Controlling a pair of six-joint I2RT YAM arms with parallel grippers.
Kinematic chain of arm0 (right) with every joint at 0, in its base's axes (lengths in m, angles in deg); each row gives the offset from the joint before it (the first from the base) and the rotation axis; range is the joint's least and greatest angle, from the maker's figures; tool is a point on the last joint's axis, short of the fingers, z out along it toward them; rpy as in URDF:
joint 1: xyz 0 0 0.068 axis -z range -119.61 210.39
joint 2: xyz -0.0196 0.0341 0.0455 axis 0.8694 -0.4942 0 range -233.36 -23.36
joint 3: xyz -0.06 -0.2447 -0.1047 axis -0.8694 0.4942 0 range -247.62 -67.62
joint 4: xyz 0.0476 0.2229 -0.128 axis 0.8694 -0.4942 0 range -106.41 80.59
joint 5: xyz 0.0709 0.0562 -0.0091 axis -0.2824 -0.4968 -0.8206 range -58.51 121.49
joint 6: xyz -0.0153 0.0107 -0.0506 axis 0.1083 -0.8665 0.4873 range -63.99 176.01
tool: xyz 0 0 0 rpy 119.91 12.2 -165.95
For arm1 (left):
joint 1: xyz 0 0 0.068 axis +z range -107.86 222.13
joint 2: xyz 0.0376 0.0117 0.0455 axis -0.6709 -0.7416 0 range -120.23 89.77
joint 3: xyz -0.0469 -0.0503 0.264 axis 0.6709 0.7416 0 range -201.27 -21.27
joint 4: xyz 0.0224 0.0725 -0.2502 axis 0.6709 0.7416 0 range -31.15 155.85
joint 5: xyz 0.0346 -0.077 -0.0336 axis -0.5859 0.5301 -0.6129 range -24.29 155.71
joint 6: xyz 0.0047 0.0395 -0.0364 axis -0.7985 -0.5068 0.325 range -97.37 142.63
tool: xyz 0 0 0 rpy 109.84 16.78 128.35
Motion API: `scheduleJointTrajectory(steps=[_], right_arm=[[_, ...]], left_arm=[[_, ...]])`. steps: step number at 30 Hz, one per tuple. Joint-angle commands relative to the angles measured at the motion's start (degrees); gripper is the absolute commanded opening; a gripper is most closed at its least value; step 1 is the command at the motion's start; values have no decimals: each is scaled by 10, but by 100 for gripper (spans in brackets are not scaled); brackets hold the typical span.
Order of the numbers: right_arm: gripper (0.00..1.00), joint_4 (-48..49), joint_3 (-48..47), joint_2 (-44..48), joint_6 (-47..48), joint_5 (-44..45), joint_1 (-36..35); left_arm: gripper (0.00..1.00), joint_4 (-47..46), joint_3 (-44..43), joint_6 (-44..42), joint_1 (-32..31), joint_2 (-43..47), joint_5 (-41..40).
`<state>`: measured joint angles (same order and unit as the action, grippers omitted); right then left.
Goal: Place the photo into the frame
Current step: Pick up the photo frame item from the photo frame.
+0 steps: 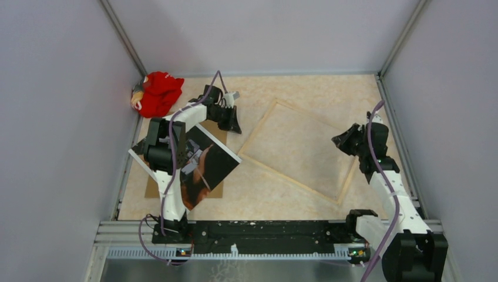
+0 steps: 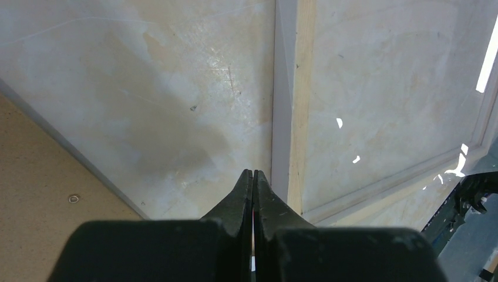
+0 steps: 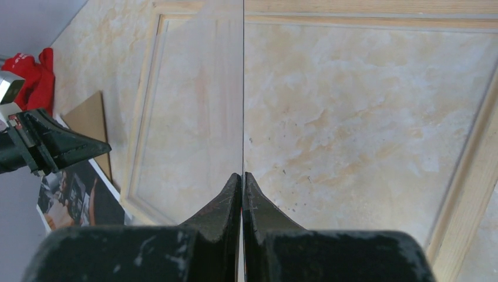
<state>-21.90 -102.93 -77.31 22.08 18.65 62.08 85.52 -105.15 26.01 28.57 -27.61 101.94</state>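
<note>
The frame (image 1: pixel 290 178) lies flat, back up, right of the table's centre, its light wood rim (image 2: pixel 290 117) showing. The photo (image 1: pixel 214 161), dark with a white border, lies picture up at the left, partly under the left arm and on a brown board (image 1: pixel 218 136). My left gripper (image 1: pixel 236 128) is shut and empty, its tips (image 2: pixel 253 171) just left of the frame's left rail. My right gripper (image 1: pixel 337 141) hovers over the frame's right side. Its jaws (image 3: pixel 242 174) are pressed together on the edge of a thin clear sheet (image 3: pixel 243 88), seen as a fine straight line.
A red cloth (image 1: pixel 158 93) is bunched in the far left corner. Grey walls enclose the table on three sides. A black rail (image 1: pixel 264 230) runs along the near edge between the arm bases.
</note>
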Motion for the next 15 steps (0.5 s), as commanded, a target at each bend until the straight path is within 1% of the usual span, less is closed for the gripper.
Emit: scheduleJointTrajectory(steps=[1, 5, 15], right_arm=[[0, 63, 28, 34, -13, 35, 3], [0, 81, 49, 41, -15, 49, 3], [0, 90, 76, 71, -34, 86, 7]], left_arm=[[1, 4, -20, -7, -1, 11, 14], [1, 6, -15, -10, -1, 14, 14], [1, 5, -8, -14, -1, 17, 14]])
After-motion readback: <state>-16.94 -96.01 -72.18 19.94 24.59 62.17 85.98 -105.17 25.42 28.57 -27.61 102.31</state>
